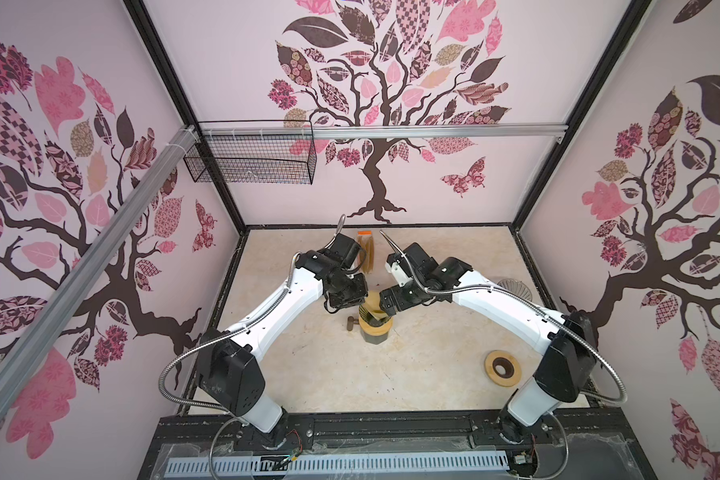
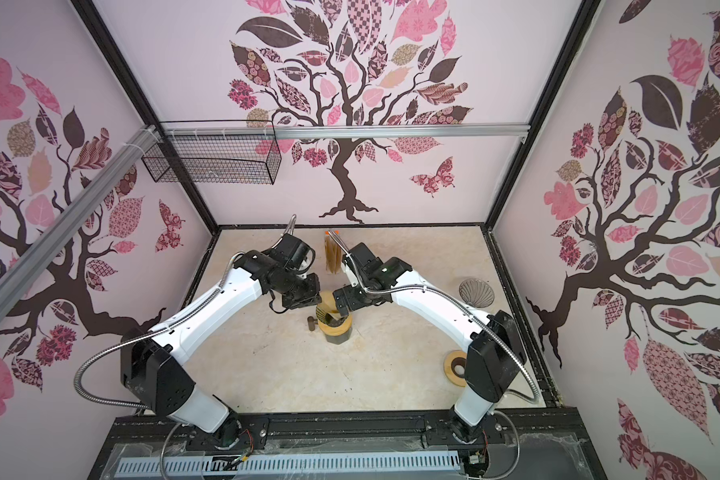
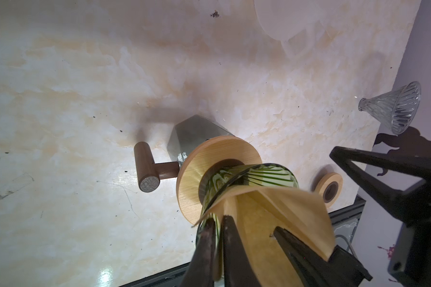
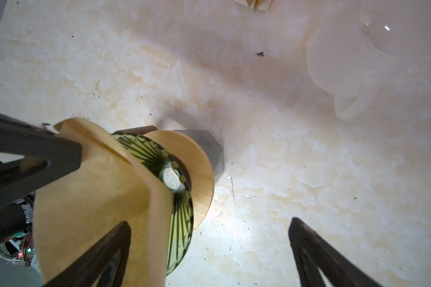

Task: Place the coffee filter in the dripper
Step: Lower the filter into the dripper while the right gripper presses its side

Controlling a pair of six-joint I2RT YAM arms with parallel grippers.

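- On the marble surface (image 1: 433, 374), tan paper cone filter (image 3: 271, 206) sits partly inside green-striped glass dripper (image 3: 259, 174).
- Left claw (image 3: 218, 221) straddles filter edge and dripper rim, jaws narrowly parted; grip unclear.
- Right claw (image 4: 210, 222) gapes wide, one finger against the filter.

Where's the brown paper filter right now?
In both top views the paper filter pokes out of the green striped dripper near the middle of the table, just right of a small wooden handle.

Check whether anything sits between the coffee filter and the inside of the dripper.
Nothing visible does. The coffee filter already stands partly inside the dripper, tilted, and the dripper's ribbed inside is bare down to the bottom.
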